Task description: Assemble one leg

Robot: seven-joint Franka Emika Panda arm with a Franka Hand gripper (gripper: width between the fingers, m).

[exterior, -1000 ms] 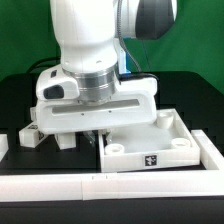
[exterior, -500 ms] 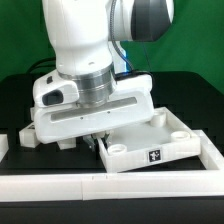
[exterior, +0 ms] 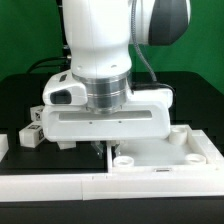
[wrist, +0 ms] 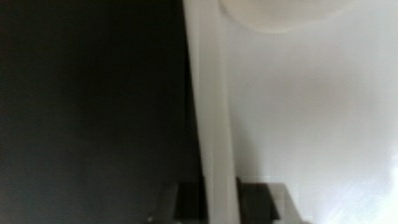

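The large flat white panel [exterior: 160, 150] with round corner sockets lies on the black table at the exterior view's right, its front edge close to a white rail. My gripper [exterior: 103, 148] reaches down at the panel's left edge and is mostly hidden under the wide white hand. In the wrist view the gripper [wrist: 219, 202] has one dark finger [wrist: 263, 200] on each side of the panel's upright rim [wrist: 214, 110] and is shut on it. Three small white legs [exterior: 29, 136] [exterior: 63, 144] lie on the table at the left, apart from the gripper.
A long white rail [exterior: 60, 186] runs along the front of the table. Another white block [exterior: 3, 146] shows at the far left edge. Black table [exterior: 20, 100] lies behind the legs, with a green wall at the back.
The arm has moved toward the exterior view's right and front. The panel has moved and turned with it; its tagged front face is now mostly hidden and its front edge now lies along the rail.
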